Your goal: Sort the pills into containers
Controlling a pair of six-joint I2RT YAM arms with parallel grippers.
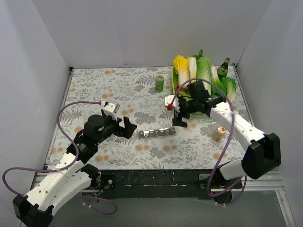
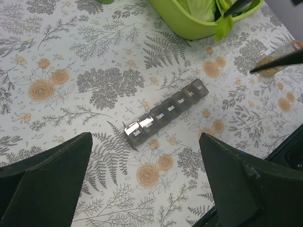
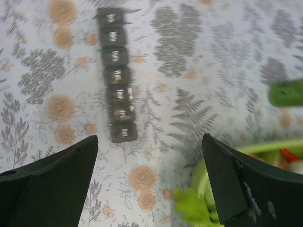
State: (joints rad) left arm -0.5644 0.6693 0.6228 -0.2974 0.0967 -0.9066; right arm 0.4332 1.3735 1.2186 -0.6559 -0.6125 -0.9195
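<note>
The containers are a silver-grey strip of small day-labelled compartments, lying flat mid-table with the lids down. The strip also shows in the left wrist view and, blurred, in the right wrist view. My left gripper is open and empty just left of the strip's "Sun." end, jaws spread wide. My right gripper is open and empty above the strip's right end. A small amber pill bottle stands right of the strip. No loose pills show.
A green bowl of leafy vegetables stands at the back right, its rim close by my right gripper. A small green can stands left of it and a green bottle behind. White walls enclose three sides.
</note>
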